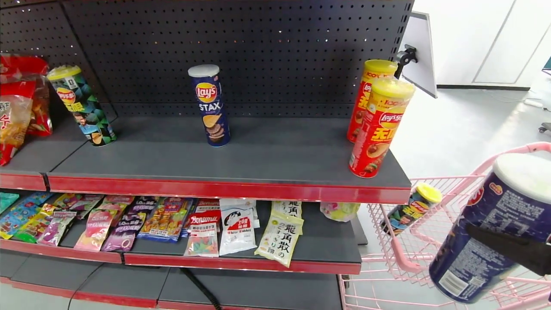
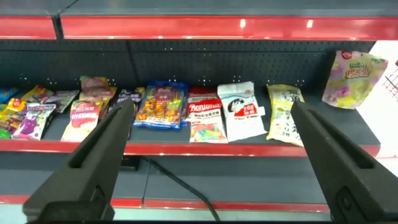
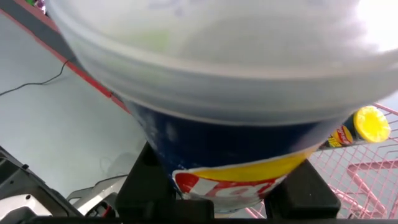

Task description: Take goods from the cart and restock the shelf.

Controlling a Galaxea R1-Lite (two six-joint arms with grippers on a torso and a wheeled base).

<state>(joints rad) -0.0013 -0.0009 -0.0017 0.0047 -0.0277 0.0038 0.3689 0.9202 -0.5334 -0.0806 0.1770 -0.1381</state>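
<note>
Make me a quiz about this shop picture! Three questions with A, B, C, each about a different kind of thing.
1. Where do the two tall red chip cans with yellow lids stand?
A. At the right end of the dark grey top shelf
B. Among the sweet bags on the lower shelf
C. In the pink cart

2. How many chip cans stand on that top shelf?
A. Two
B. Four
C. Six

3. What is the right gripper doing?
A. Open, holding nothing
B. Shut on a sweet bag
C. Shut on a tall blue chip can with a white lid

Answers:
1 A, both stand at the shelf's right end.
2 B, there is one green-patterned can, one blue shelf can and two red ones.
3 C, the can sits clamped in it.
</note>
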